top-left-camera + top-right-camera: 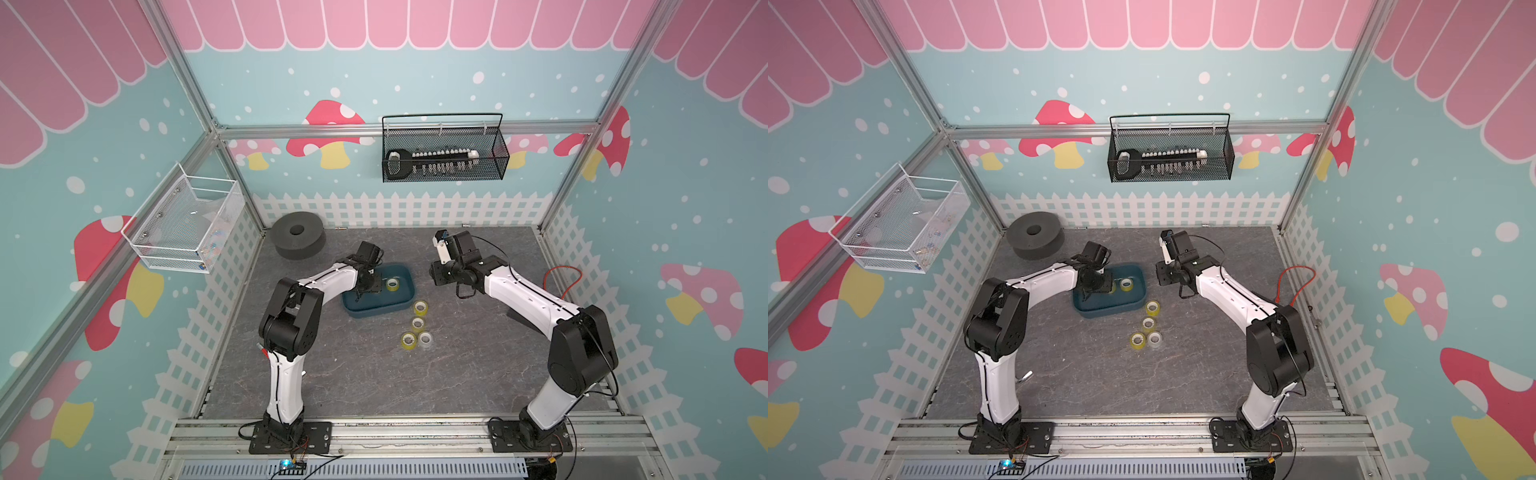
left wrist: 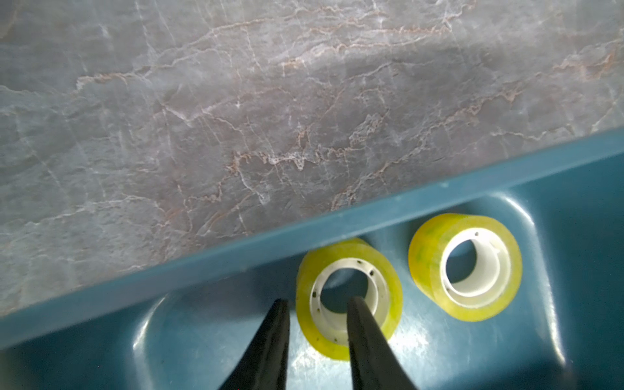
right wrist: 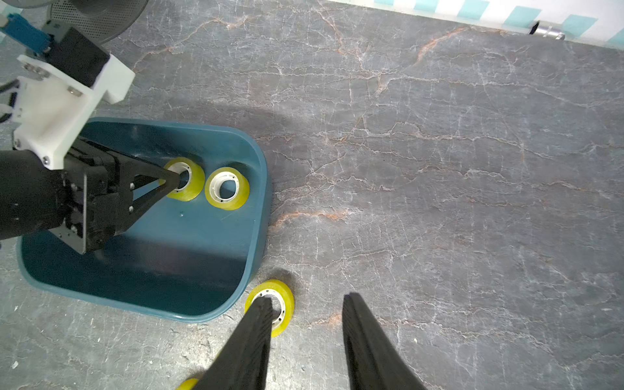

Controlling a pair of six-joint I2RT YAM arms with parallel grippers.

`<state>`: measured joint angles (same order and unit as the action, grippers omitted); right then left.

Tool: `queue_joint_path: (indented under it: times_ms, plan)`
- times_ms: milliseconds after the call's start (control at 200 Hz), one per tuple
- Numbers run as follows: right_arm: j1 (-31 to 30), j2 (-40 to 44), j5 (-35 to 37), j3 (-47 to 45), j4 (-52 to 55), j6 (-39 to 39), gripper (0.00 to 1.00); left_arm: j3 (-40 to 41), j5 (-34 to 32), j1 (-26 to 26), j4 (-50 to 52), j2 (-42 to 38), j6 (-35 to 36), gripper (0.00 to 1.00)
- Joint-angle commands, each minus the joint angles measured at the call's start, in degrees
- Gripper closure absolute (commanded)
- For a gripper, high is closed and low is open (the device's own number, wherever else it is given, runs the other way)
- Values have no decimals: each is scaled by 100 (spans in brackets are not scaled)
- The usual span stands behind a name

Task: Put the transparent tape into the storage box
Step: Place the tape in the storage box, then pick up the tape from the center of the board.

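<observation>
Left claw [image 2: 317,300] straddles a glossy, yellowish, white-cored tape ring [image 2: 393,290].

A robot test cell dressed like a playroom: a left robot arm [image 1: 286,386] and a right robot arm [image 1: 540,299] bolted to a metal rail [image 1: 415,432] beside a grey marble-look table [image 1: 374,374]. An aluminium frame [image 1: 374,132] carries printed walls [image 1: 415,75] showing mushrooms, a white fence and a pink awning.
</observation>
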<state>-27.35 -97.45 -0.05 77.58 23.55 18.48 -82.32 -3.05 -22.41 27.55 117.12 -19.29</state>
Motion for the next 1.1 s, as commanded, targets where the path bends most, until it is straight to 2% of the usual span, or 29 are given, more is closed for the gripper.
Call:
queue_joint_path:
  times_ms: [0,165,245,515,766,911,1096]
  plan:
    - [20,-12,-45,-94,-39,34,59,-92,-116,15,-30,4,-4,65]
    - [24,33,-109,-122,-69,25,59,49,-115,-20,-216,-357,-47,62]
    - [20,49,-214,-171,-65,16,59,162,-126,-37,-342,-680,-100,57]
    - [-90,127,-935,-761,195,-99,59,965,-68,-30,-966,-2426,-459,43]
    - [-468,495,-1057,-1907,149,145,59,1999,60,-121,-1453,-3966,-789,19]
    - [-727,584,-1024,-2284,100,290,59,2258,14,-123,-1457,-4289,-770,1]
    - [-937,532,-914,-2586,-92,457,59,2351,118,-286,-1455,-4322,-766,1]
